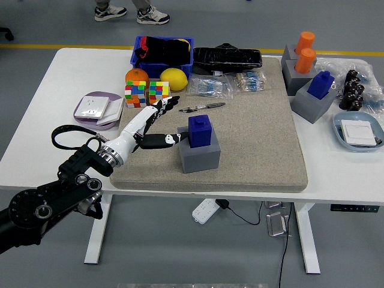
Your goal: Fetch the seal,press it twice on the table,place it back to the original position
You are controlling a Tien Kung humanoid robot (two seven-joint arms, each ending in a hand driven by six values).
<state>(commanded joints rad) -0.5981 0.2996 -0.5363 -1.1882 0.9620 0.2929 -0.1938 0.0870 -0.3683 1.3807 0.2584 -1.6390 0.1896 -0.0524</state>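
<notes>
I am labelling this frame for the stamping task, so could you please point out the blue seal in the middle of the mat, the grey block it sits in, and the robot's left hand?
blue seal [199, 129], head view, front face of its body.
grey block [200, 158], head view, front face.
left hand [146, 123], head view, back of the palm.
</notes>
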